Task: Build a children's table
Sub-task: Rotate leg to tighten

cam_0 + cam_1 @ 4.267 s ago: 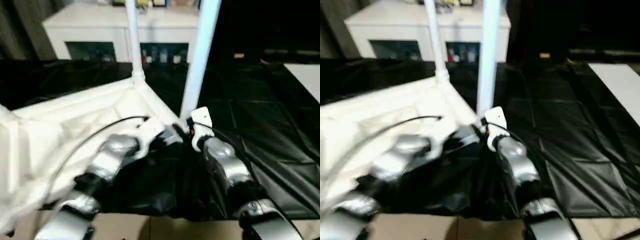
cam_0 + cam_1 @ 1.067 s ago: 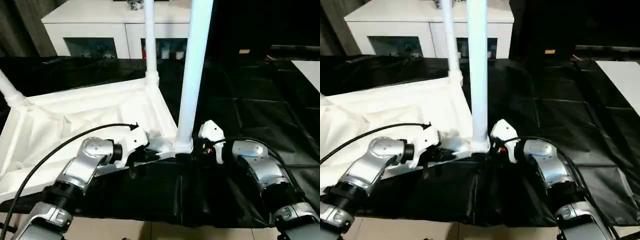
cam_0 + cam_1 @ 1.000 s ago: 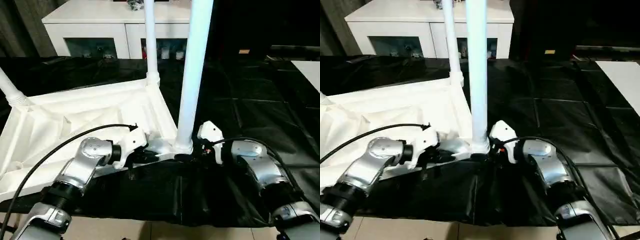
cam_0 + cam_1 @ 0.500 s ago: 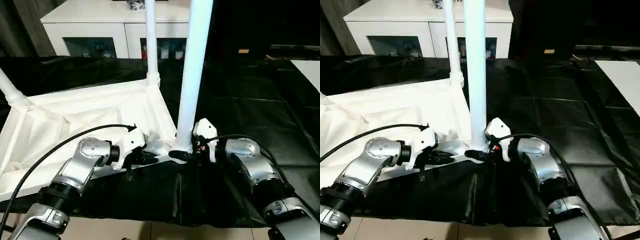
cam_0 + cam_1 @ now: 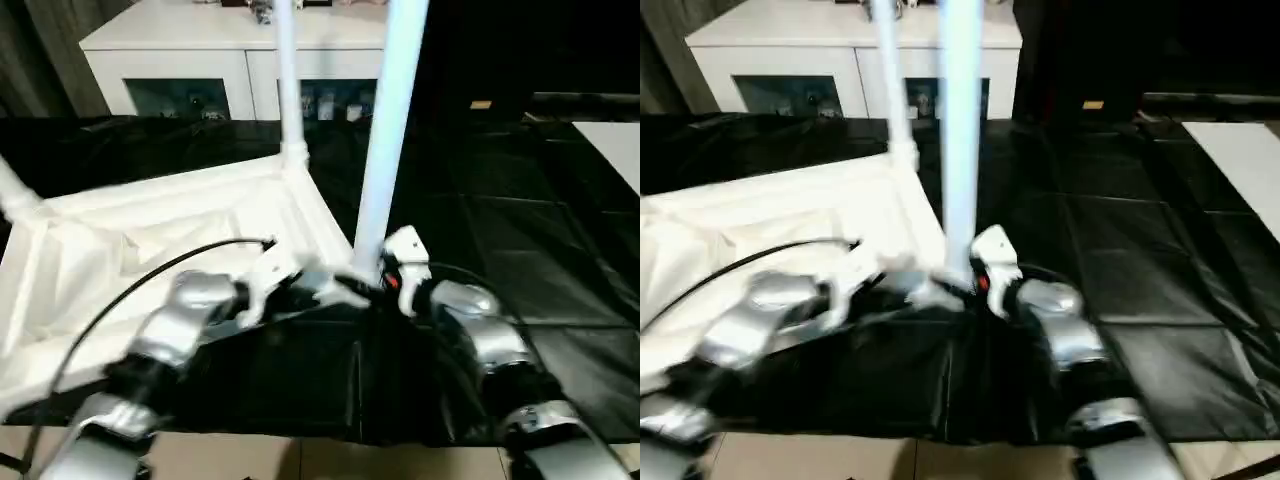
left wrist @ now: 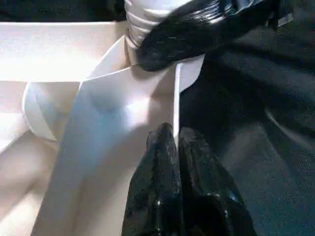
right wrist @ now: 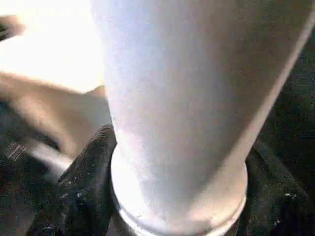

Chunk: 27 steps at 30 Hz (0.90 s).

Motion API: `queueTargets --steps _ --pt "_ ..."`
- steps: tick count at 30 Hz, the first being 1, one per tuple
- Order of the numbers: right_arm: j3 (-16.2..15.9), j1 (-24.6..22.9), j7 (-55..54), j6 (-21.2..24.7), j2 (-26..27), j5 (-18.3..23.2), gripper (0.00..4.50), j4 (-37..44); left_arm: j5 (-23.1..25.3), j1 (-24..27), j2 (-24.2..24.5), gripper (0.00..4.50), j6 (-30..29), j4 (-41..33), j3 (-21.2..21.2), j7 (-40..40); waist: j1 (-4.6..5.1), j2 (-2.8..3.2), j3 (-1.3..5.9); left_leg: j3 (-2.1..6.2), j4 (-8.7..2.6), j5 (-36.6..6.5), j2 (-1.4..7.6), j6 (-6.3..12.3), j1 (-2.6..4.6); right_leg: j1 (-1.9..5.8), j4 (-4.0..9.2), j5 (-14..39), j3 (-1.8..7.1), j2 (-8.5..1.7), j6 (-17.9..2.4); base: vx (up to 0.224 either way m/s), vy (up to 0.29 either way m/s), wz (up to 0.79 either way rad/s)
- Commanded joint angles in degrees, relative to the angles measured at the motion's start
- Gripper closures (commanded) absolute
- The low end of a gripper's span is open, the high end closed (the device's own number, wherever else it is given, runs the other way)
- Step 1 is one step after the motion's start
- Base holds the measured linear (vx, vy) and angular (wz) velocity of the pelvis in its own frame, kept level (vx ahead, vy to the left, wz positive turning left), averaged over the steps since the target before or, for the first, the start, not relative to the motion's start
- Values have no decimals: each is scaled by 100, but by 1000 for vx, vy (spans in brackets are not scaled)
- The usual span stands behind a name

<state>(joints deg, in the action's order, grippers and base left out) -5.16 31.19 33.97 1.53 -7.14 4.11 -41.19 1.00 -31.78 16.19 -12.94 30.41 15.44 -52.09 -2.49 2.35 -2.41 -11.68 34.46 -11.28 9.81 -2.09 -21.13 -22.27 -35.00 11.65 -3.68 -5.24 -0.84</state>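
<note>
The children's table lies upside down on a black sheet, its white ribbed top (image 5: 150, 230) facing up. Three white tube legs stand in corner sockets: the near leg (image 5: 388, 150), a far leg (image 5: 286, 90) and one at the left edge (image 5: 15, 192). My right gripper (image 5: 366, 286) sits at the near leg's base. In the right wrist view its black fingers (image 7: 83, 189) press the leg's collar (image 7: 177, 147) from both sides. My left gripper (image 6: 175, 136) is shut on the thin rim (image 6: 175, 98) of the top, just beside that corner socket.
A white cabinet with glass doors (image 5: 230, 65) stands behind the table. The black sheet (image 5: 520, 230) spreads to the right, with a white panel (image 5: 1240, 150) at its far right. Bare tan floor (image 5: 300, 455) shows at the near edge.
My right gripper is still at the near leg's base. The left gripper keeps its pinch on the rim. The camera has shifted slightly.
</note>
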Motion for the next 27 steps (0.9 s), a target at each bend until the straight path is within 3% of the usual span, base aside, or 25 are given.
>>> queueTargets --steps 1,3,4,5,6,7,10,11,14,17,18,19,20,23,26,27 --pt "56 -20 -508 262 208 23 177 0 113 -24 -229 450 -256 322 6 571 25 -25 256 206 -530 -1814 355 -68 120 159 503 1770 281 -374 -1185 0 0 0" --pt "170 90 -1304 481 427 -66 177 -204 141 -286 -586 450 -527 642 -161 1279 53 -23 254 211 -538 -1879 348 -122 132 141 520 1845 292 -368 -1117 0 0 0" --pt "205 160 -1634 558 527 -128 177 -325 183 -418 -746 450 -605 814 -216 1600 36 -4 267 208 -521 -1921 339 -170 187 108 539 1891 296 -374 -1123 0 0 0" --pt "222 205 -1822 601 586 -172 177 -401 214 -500 -840 450 -641 923 -244 1789 45 -8 269 199 -517 -1900 326 -176 188 101 547 1864 297 -363 -1130 0 0 0" --pt "200 269 -2005 590 639 -250 177 -509 253 -580 -931 450 -668 1036 -248 1946 30 -19 267 210 -518 -1875 324 -158 164 123 555 1851 297 -382 -1125 0 0 0" --pt "148 396 -2291 546 712 -402 177 -688 325 -693 -1048 450 -581 1238 -239 2163 30 15 274 218 -518 -1830 319 -132 139 138 544 1806 289 -383 -1092 0 0 0" --pt "142 500 -2361 422 815 -436 177 -790 407 -785 -1110 450 -459 1425 -203 2281 23 -15 292 214 -508 -1677 315 -5 98 168 541 1548 286 -393 -1083 0 0 0" --pt "145 512 -2326 426 854 -418 177 -769 430 -807 -1116 450 -415 1467 -190 2306 21 2 294 214 -505 -1598 310 54 83 178 531 1461 281 -391 -1101 0 0 0" --pt "238 434 -1816 312 864 -178 108 -466 382 -767 -990 450 -417 1344 -165 1944 4 -18 298 210 -506 -1508 324 180 72 197 518 1374 274 -394 -1130 0 0 0" --pt "215 432 -1637 242 783 -157 87 -415 376 -713 -891 450 -423 1249 -117 1733 16 -14 295 226 -517 -1518 325 215 36 212 514 1434 266 -400 -1091 0 0 0" --pt "177 435 -1453 201 692 -135 72 -390 387 -642 -780 450 -332 1142 -35 1488 73 -7 295 267 -543 -1495 334 199 -25 263 497 1477 237 -406 -1056 0 0 0" --pt "158 436 -1366 183 643 -122 72 -378 395 -603 -721 450 -263 1086 14 1353 107 -6 286 278 -554 -1552 331 183 -41 260 501 1576 226 -393 -1035 0 0 0" --pt "88 411 -1076 150 521 -113 72 -321 391 -510 -599 450 -265 965 95 1082 103 -21 296 263 -532 -1590 342 180 5 232 514 1551 242 -404 -1083 0 0 0" --pt "-39 316 -424 106 269 -62 72 -135 342 -300 -340 450 -171 669 259 493 122 -15 336 235 -482 -1180 341 310 -11 254 431 739 263 -396 -1331 0 0 0" --pt "-300 76 837 40 -296 -35 72 311 -23 204 218 450 174 -104 478 -797 87 -16 373 221 -409 -675 342 667 -42 307 323 -239 245 -400 -1587 0 0 0" --pt "-401 2 1205 -71 -477 -62 72 422 -75 334 411 450 91 -330 542 -1045 65 3 383 182 -377 -508 356 791 -6 260 290 -587 243 -368 -1672 0 0 0"
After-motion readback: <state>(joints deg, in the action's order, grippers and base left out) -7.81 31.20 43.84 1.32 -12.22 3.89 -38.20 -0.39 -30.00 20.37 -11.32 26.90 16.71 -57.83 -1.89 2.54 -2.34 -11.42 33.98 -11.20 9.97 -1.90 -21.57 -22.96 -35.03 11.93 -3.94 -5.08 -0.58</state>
